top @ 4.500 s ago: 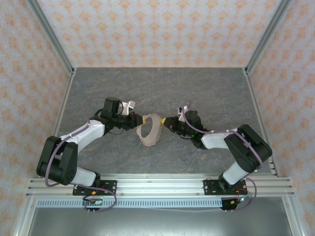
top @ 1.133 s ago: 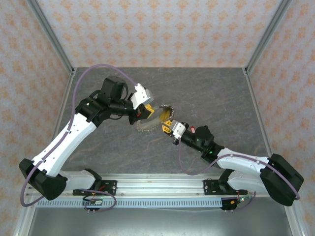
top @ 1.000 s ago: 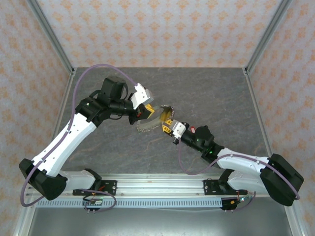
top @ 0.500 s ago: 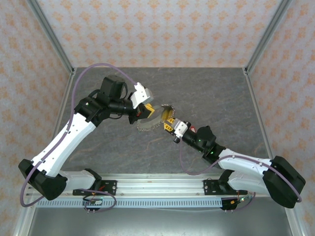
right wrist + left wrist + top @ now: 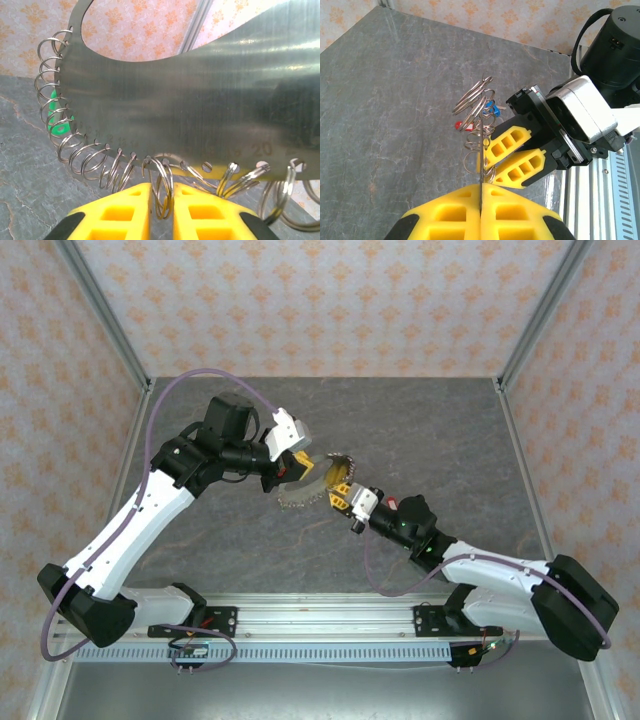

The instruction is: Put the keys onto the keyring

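A flat silvery crescent plate hangs in the air, with several split rings through the numbered holes along its edge. My left gripper is shut on the plate's thin edge. One keyring hangs between the yellow fingers of my right gripper, which is closing on it from below. A blue tag and a red tag of the keys lie on the table beyond the plate. A green tag shows behind the rings on the left. From above, the left gripper and right gripper meet at the plate.
The grey stone-pattern table lies below, framed by aluminium posts and patterned walls. The aluminium rail with both arm bases runs along the near edge. A purple cable arcs over the left arm.
Since 4.5 s ago both arms have lifted the plate off the table. Over the last second the right gripper nudged up and back, and its jaws narrowed slightly on the ring.
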`<state>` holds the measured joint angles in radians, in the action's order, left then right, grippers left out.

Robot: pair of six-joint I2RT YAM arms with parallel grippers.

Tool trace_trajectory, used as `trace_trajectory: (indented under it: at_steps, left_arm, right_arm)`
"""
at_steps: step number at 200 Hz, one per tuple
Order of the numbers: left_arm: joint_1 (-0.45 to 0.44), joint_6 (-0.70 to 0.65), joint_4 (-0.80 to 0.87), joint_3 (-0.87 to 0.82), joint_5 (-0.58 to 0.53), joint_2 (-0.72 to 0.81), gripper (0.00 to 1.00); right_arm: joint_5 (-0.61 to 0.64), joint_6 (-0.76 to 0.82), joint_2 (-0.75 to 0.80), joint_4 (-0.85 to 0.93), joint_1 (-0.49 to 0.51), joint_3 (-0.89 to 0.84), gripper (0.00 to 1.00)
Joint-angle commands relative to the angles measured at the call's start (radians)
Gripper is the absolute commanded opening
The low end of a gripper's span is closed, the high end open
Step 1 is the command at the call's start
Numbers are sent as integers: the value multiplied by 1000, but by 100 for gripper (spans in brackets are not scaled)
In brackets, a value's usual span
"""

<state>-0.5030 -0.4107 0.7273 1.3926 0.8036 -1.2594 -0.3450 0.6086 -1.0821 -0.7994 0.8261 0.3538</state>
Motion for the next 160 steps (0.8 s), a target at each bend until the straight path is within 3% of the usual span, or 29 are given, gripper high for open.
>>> trace_trajectory:
  at_steps: [1, 19, 40, 160]
  left_arm:
    - [3, 18, 6, 34, -4, 13, 0]
    - [4, 43, -2, 32, -19, 13, 0]
    - [17, 112, -21, 37, -48, 5, 0]
    - [141, 411, -92, 19, 106, -69, 0]
  right_arm:
    - [-24, -11, 34, -2, 5, 32, 12]
    - [-20, 1, 42, 4, 5, 25, 0]
    - [-4, -3, 47, -35, 5, -1, 0]
    - [32, -182, 59, -284, 5, -54, 0]
